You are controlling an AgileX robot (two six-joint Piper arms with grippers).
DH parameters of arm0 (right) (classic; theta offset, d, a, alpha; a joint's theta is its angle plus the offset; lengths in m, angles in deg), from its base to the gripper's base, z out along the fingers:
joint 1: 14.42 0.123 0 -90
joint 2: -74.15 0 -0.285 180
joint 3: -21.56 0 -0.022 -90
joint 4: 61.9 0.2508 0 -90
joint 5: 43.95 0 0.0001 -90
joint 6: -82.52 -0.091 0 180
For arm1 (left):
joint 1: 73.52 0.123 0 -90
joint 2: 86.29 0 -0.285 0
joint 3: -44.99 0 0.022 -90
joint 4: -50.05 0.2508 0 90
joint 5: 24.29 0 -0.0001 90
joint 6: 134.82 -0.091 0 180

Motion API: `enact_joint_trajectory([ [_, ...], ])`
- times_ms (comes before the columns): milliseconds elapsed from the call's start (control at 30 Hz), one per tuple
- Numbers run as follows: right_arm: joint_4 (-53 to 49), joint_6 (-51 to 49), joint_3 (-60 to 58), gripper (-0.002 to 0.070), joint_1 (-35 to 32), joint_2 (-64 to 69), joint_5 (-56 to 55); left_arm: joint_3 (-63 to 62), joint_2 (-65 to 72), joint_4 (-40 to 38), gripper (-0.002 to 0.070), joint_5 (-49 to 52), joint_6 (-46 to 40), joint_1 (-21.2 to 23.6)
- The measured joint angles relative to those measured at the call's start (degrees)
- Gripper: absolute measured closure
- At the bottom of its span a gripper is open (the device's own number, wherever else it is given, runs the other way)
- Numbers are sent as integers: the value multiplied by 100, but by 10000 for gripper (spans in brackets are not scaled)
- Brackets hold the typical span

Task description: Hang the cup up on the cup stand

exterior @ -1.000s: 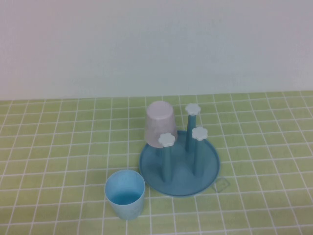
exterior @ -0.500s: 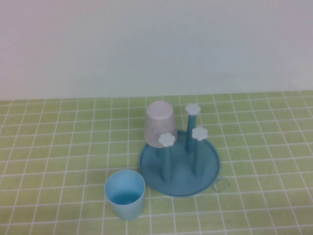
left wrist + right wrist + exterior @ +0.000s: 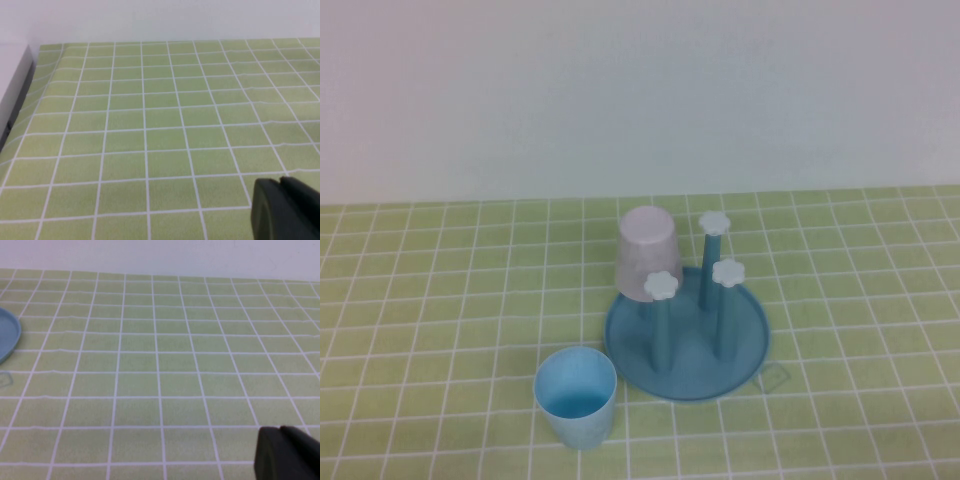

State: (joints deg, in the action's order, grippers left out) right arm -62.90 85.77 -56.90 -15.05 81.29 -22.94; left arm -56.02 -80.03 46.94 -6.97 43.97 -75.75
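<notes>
Left pincer [image 3: 285, 210] and right pincer [image 3: 287, 452] each over bare surface [image 3: 440, 300], well apart from cup [image 3: 576, 397]. Cup upright near front edge, just beside cup stand [image 3: 686, 335].

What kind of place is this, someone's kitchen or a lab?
Probably a staged test table, not a kitchen: a green checked cloth against a bare white wall, holding only the cup stand, a pink cup and the cup. The left gripper and right gripper show only in wrist views.
</notes>
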Motion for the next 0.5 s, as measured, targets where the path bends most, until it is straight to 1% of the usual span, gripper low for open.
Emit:
enact_joint_trajectory([
  [433, 0, 0, 0, 678, 0, 0, 0, 0, 0, 13, 675, 0, -12, 0],
  [500, 0, 0, 0, 678, 0, 0, 0, 0, 0, 212, 675, -63, -89, 0],
])
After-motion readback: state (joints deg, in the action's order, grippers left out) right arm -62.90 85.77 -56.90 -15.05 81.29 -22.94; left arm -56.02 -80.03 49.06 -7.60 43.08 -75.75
